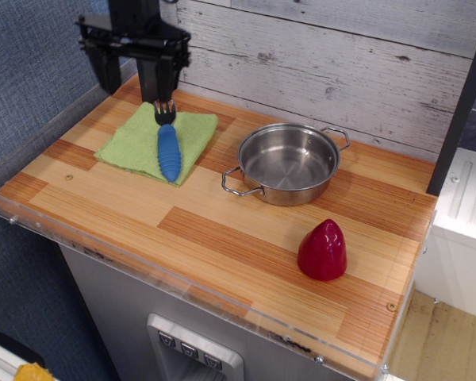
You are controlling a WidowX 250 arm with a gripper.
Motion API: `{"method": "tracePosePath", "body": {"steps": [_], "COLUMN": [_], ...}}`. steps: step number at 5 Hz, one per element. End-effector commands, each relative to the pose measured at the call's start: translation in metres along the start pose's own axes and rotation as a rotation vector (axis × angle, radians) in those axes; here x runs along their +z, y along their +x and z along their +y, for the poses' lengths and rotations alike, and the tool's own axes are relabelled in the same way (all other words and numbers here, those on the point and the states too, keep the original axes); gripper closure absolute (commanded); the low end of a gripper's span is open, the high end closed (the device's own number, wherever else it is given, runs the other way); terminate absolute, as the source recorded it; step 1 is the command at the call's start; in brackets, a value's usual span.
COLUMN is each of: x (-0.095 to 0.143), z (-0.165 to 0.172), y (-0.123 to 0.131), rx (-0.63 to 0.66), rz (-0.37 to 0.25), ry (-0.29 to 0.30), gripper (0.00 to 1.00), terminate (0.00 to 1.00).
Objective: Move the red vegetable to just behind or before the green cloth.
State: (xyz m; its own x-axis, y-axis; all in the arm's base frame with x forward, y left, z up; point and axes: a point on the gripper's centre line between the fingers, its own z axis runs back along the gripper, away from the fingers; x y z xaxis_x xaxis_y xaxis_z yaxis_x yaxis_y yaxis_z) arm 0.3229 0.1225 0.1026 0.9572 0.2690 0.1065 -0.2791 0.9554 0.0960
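The red vegetable is a glossy dark-red cone standing upright on the wooden counter at the front right. The green cloth lies flat at the back left with a blue-handled fork on top of it. My black gripper hangs open and empty above the back left corner, just behind the cloth and far from the red vegetable. Its two fingers point downward with a wide gap between them.
A steel pot with two handles stands at the back centre, between the cloth and the red vegetable. A grey plank wall runs along the back. A clear plastic rim edges the counter's front and left side.
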Motion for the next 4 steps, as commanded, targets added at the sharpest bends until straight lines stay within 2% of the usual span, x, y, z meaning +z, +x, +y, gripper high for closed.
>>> {"method": "tracePosePath", "body": {"steps": [1,2,3,4], "x": [0.032,0.036,0.040,0.036], "z": [-0.049,-0.084,-0.120,-0.142], "y": [-0.027,-0.048,-0.072,-0.090], "rx": [-0.125,-0.226,-0.328,-0.396], "rz": [-0.058,-0.063,-0.062,-0.047], "ry": [0.011,-0.008,-0.061,-0.068], "gripper": [0.00,0.00,0.00,0.00], "terminate": [0.00,0.00,0.00,0.00]}}
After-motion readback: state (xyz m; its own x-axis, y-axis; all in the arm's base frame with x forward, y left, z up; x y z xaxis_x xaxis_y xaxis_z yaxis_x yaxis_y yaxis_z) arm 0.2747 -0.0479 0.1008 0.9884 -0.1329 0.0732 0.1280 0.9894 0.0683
